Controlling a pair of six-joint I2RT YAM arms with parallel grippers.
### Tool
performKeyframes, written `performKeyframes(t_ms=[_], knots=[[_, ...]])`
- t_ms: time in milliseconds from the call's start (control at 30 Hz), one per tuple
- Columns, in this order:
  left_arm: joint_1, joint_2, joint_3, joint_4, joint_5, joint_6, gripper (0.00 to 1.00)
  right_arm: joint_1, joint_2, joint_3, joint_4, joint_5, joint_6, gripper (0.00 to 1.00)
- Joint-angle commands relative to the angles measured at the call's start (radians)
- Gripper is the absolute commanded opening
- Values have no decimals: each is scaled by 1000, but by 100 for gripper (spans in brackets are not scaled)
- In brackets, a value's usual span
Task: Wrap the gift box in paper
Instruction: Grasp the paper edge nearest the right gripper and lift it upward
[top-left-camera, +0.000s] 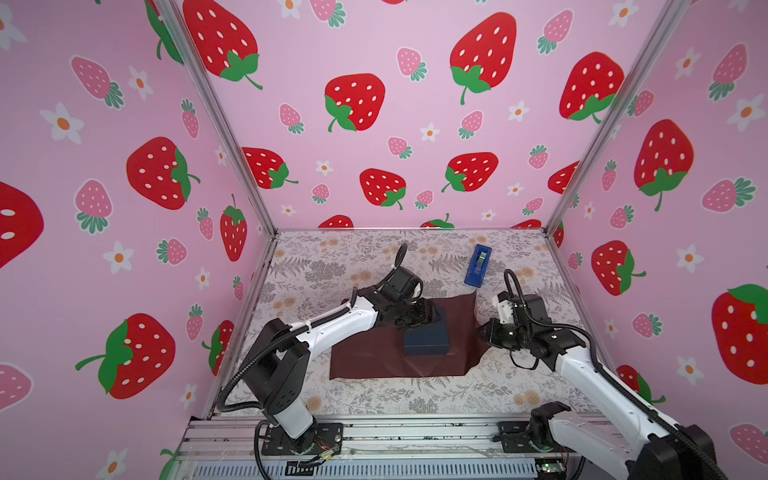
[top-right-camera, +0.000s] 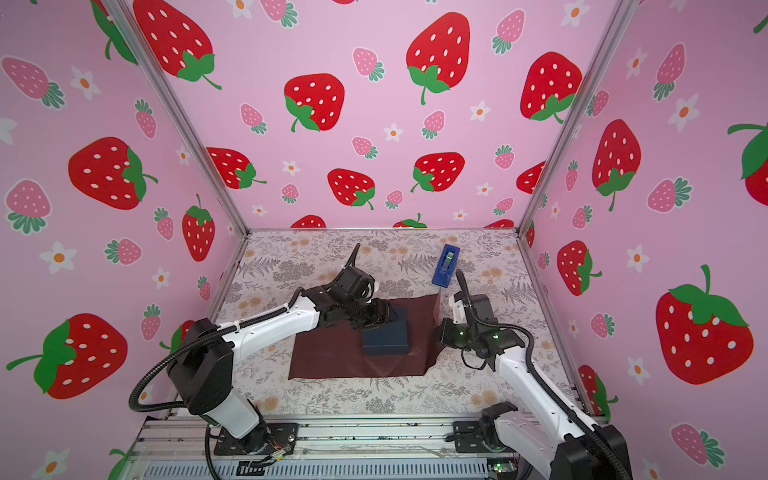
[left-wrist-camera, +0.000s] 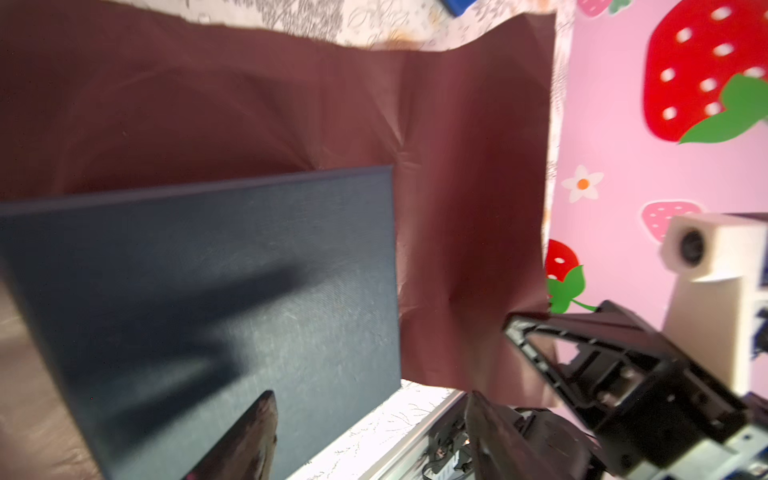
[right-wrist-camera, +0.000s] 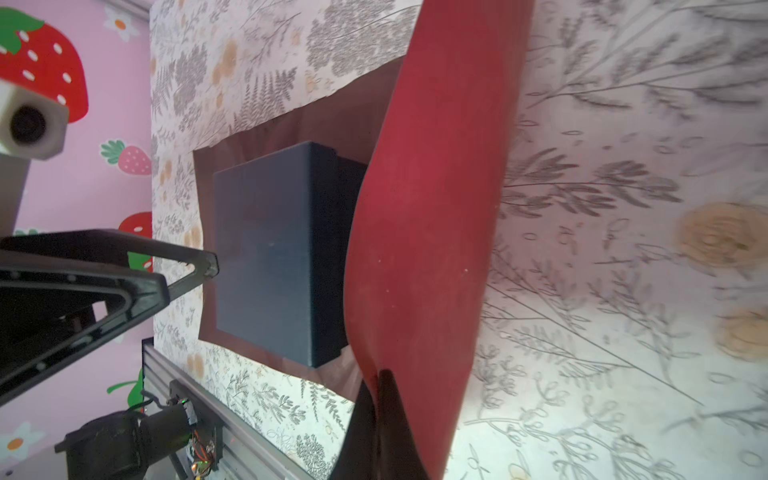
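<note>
Now holding the paper (top-left-camera: 365, 357) pinched in the right gripper (right-wrist-camera: 380, 374) at its raised right edge, just right of the gift box (top-left-camera: 426, 343) resting on the sheet mid-way across the table (top-left-camera: 374, 399), with the left gripper (top-left-camera: 430, 313) parted over the box top; probably folding leftward.

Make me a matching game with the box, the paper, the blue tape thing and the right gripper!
Things:
1. box
2. paper
3. tape dispenser
4. right gripper

Descriptions:
A. bright blue, lying off the paper
B. shut on the paper's lifted edge
C. dark navy, sitting on the paper
D. maroon on one face, red on the other

Pairs: 1-C, 2-D, 3-A, 4-B
</note>
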Motion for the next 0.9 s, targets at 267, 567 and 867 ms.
performKeyframes(t_ms=[267,567,867], knots=[[24,-47,59,27,26,-83,74,328,141,116,116,73,123,0],[26,-3,37,-5,-17,-122,54,427,233,146,165,95,142,0],[36,-49,-20,-48,-106,-141,54,434,226,148,154,149,168,0]])
